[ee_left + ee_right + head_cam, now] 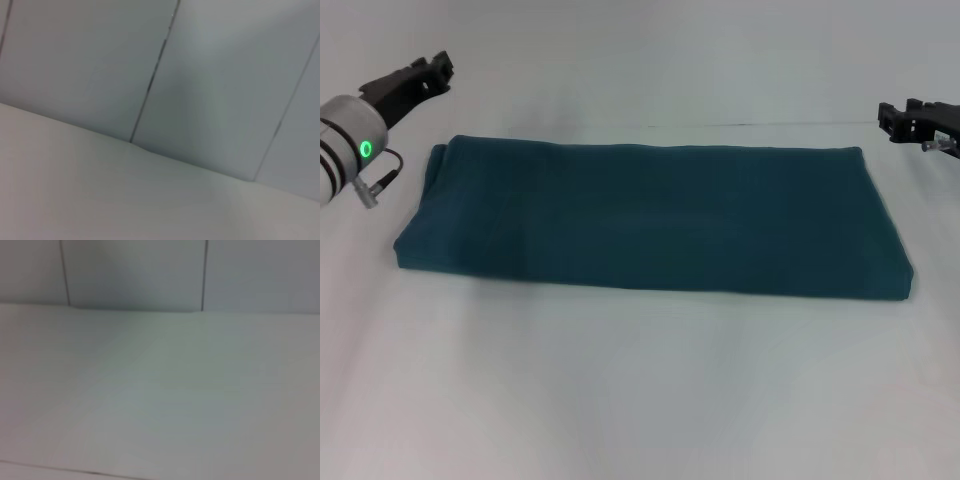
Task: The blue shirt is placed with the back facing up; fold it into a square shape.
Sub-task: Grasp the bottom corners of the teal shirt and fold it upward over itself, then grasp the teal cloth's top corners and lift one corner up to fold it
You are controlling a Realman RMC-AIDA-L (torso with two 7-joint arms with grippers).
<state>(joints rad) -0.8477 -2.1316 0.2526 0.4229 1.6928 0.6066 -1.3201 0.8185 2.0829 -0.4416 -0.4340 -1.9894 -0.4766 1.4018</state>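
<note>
The blue shirt (650,215) lies flat on the white table (640,390) in the head view, folded into a long wide band running left to right, plain side up, no lettering showing. My left gripper (425,75) hovers above the table at the far left, just beyond the shirt's left end, holding nothing. My right gripper (910,120) hovers at the far right, just beyond the shirt's back right corner, holding nothing. Both wrist views show only bare table and wall, no shirt and no fingers.
A panelled wall (150,60) stands behind the table's back edge; it also shows in the right wrist view (135,270). Bare white table spreads in front of the shirt.
</note>
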